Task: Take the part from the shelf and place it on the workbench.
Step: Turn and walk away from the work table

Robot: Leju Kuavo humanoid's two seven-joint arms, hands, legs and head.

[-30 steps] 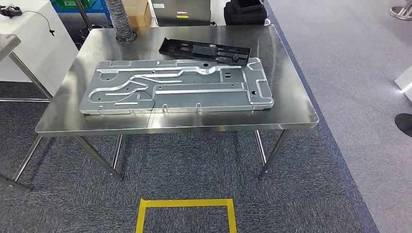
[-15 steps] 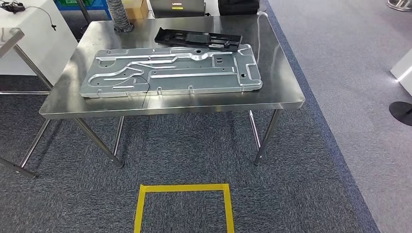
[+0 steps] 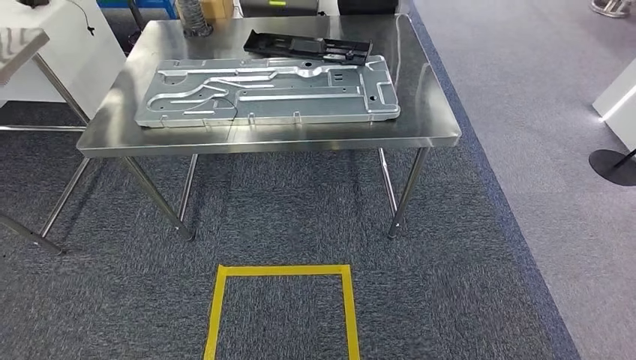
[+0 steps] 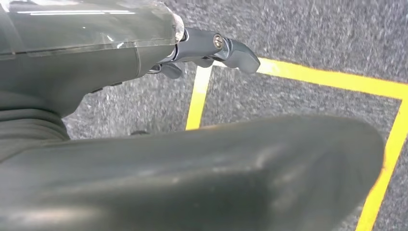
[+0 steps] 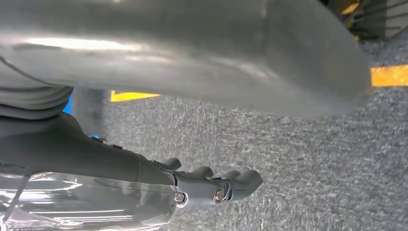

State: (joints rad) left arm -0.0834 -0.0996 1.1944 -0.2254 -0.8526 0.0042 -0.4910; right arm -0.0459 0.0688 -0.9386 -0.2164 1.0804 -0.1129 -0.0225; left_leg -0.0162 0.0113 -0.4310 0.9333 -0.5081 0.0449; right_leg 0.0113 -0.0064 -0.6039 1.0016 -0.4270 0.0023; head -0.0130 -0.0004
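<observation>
A grey carpeted floor is seen across most of the head view, with a paler strip running down the right of the frame. A steel table is set in the upper half of the frame on slanted metal legs. On its top a large silver stamped panel is laid flat, reaching from the upper left toward the centre right. A black moulded part is placed just behind the panel, at the top centre of the frame, its right end touching or just overlapping the panel's far edge. A yellow tape square is marked on the carpet at the bottom centre, in front of the table.

In the left wrist view the left robot hand is seen above the carpet and the tape, fingers loosely extended, nothing held. In the right wrist view the right robot hand is likewise released, fingers apart over bare carpet
</observation>
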